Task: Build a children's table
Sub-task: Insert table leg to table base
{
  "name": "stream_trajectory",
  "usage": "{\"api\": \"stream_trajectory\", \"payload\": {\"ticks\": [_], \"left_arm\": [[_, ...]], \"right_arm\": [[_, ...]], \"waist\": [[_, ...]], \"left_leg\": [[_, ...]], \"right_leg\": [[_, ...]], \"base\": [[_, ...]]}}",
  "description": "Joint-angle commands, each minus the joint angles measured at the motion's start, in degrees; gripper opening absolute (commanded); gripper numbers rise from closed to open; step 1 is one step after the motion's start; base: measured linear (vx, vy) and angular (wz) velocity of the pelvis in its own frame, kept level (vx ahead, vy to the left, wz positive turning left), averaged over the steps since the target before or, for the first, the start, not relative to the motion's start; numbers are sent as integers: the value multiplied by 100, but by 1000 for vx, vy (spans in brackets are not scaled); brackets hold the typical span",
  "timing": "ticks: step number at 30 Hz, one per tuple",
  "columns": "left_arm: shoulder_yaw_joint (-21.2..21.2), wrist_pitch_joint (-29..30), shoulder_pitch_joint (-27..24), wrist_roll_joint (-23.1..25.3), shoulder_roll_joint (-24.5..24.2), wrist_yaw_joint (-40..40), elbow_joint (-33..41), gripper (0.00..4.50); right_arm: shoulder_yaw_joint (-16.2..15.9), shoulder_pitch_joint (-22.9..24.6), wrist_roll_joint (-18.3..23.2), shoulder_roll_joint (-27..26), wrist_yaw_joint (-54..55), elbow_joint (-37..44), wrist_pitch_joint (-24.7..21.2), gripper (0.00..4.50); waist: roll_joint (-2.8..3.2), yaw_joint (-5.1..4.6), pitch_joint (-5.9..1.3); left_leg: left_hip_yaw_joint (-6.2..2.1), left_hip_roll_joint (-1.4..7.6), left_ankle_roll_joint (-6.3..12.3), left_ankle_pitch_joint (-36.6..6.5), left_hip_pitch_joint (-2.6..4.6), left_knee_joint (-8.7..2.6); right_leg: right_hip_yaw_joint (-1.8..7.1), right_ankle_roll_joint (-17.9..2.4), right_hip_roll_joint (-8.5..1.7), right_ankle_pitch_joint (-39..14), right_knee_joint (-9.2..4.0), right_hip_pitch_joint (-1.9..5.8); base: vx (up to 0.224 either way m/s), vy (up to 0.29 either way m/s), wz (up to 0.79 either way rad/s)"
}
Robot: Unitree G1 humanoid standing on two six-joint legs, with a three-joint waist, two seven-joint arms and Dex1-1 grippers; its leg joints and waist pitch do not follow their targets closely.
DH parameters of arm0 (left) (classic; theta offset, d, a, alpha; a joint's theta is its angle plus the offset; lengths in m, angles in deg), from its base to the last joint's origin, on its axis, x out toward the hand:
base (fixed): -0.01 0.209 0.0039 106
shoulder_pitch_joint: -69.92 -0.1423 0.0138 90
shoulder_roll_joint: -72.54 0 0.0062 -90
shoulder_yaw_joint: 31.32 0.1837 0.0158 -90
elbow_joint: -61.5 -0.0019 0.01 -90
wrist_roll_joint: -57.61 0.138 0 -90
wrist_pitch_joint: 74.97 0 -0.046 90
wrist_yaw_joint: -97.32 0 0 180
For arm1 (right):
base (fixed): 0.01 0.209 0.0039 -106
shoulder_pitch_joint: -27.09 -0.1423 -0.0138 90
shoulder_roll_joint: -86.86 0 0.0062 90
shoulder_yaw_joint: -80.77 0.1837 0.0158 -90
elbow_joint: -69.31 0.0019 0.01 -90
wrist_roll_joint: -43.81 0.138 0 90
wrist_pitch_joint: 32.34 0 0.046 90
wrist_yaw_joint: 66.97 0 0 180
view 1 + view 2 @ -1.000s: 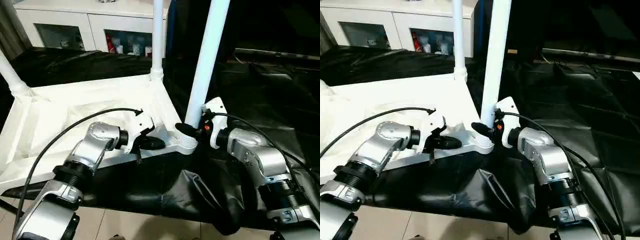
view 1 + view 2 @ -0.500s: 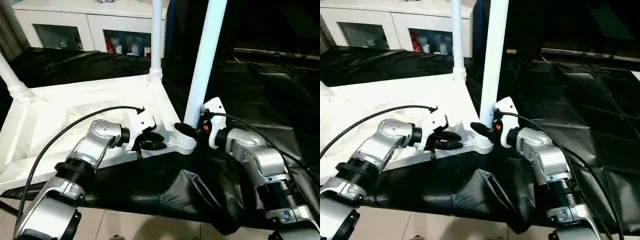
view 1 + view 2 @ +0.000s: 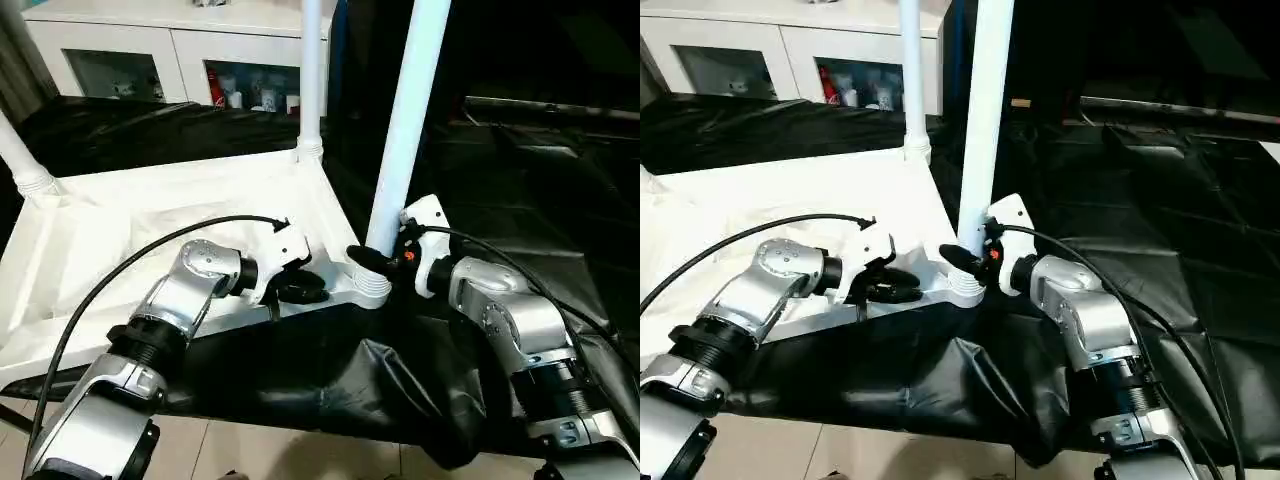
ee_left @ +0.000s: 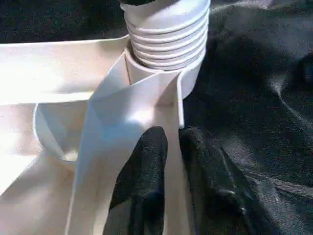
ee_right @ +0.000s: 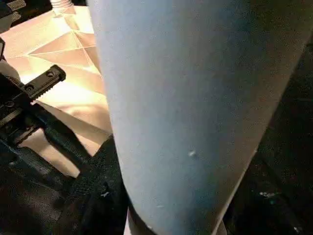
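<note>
The children's table lies upside down on the black-draped table, its white ribbed underside facing up. Three legs stand in its corner sockets: one at the near right, one at the far right and one at the far left. My left gripper is shut on the tabletop's thin near rim, one black finger on each side, just beside the near-right socket. My right gripper is shut on the near-right leg just above its threaded base.
A white cabinet with glass doors stands behind the table. Black sheeting covers the big table to the right and hangs in folds over its front edge. Pale floor shows below.
My left gripper's fingers parted half a second ago and have closed again on the rim. The right gripper has kept its hold on the leg.
</note>
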Motion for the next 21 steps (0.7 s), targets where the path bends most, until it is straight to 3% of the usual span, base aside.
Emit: {"api": "stream_trajectory", "payload": {"ticks": [1,10,13,14,21], "left_arm": [[62,38,-31,63,-75,49,-9,51],[160,80,-89,171,-169,154,59,3],[97,217,-57,156,-133,50,30,58],[53,273,-43,114,-103,27,33,64],[99,101,33,194,-117,-22,-84,121]], "right_arm": [[-97,35,5,-28,-40,43,-6,193],[-99,4,-19,-55,-52,7,11,193],[-104,-2,-40,-66,-60,-7,20,193],[-101,-3,-41,-66,-61,-8,21,193],[-108,-21,-49,-87,-66,-24,38,193]], "waist": [[20,11,-424],[29,-4,-421],[37,-9,-417],[9,-15,-413],[49,-29,-425]], "left_leg": [[33,-23,13,-1032,-5,-378],[27,-19,15,-1018,-11,-384],[29,-19,-3,-1083,-2,-386],[30,-22,4,-1100,-9,-388],[21,-24,10,-1022,-14,-387]], "right_leg": [[245,-1011,-281,-1293,-478,374],[247,-1012,-281,-1267,-475,371],[246,-1002,-281,-1354,-485,366],[245,-983,-281,-1419,-495,371],[245,-1003,-276,-1246,-480,374]], "base": [[0,0,0],[0,0,0],[0,0,0],[0,0,0],[0,0,0]]}}
